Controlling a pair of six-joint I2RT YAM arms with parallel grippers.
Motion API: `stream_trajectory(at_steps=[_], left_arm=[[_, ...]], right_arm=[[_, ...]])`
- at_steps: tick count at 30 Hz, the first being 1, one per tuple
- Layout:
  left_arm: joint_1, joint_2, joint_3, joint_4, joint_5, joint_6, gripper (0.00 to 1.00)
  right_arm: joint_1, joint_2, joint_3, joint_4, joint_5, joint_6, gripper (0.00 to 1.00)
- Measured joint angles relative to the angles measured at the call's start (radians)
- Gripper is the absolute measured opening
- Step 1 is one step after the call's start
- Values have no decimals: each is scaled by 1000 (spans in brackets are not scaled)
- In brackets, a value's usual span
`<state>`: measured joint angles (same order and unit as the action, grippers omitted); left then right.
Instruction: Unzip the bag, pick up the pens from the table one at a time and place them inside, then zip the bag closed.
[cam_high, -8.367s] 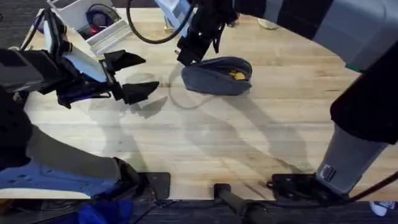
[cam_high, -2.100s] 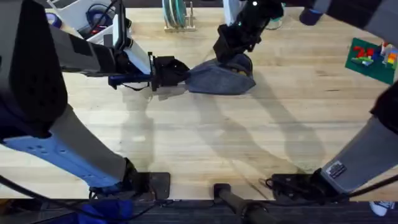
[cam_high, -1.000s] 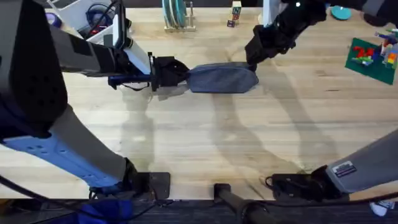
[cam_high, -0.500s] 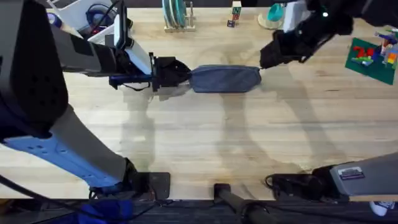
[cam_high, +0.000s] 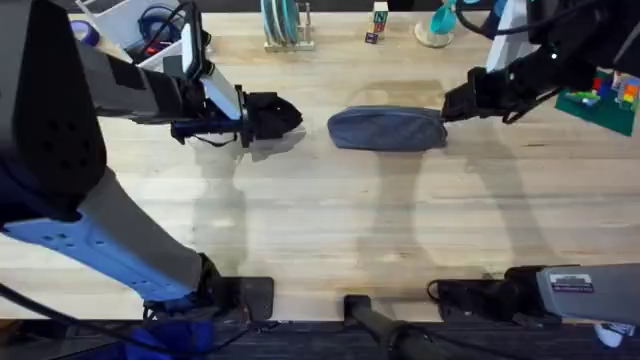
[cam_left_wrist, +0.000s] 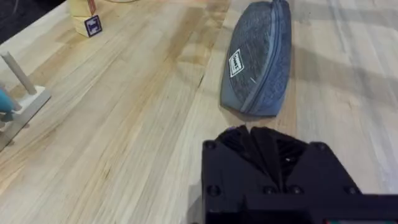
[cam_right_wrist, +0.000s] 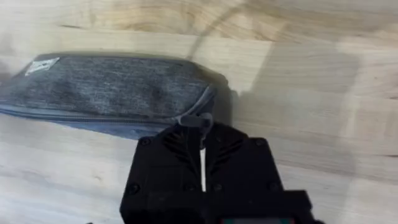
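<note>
Now the bag (cam_high: 387, 129) lies flat on the table (cam_high: 330, 230), its zipper drawn shut along its length, so judging by that the zipping is about done. No pens lie on the table near the bag. At the bag's right end the right gripper (cam_high: 458, 104) pinches the pull tab (cam_right_wrist: 194, 120) between 2 closed fingers. Left of the bag, just clear of it, the left gripper (cam_high: 285, 115) hovers closed and empty.

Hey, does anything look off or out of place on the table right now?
Nothing stands out. The bag lies flat on the table, zipper closed along its length, the right hand at its pull-tab end.
</note>
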<state>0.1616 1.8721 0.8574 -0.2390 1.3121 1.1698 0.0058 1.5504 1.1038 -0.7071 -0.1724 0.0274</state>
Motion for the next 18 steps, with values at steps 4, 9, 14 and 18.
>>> stream_trajectory(at_steps=[4, 9, 14, 18], left_arm=[[0, 0, 0, 0, 0, -1, 41], [0, 0, 0, 0, 0, -3, 41], [0, 0, 0, 0, 0, -4, 41], [0, 0, 0, 0, 0, -4, 41]], right_arm=[[-4, 0, -3, 4, -9, -9, 36], [-4, 0, -3, 6, -12, -13, 36], [-4, 0, -3, 8, -12, -13, 36], [-4, 0, -4, 8, -12, -13, 36]])
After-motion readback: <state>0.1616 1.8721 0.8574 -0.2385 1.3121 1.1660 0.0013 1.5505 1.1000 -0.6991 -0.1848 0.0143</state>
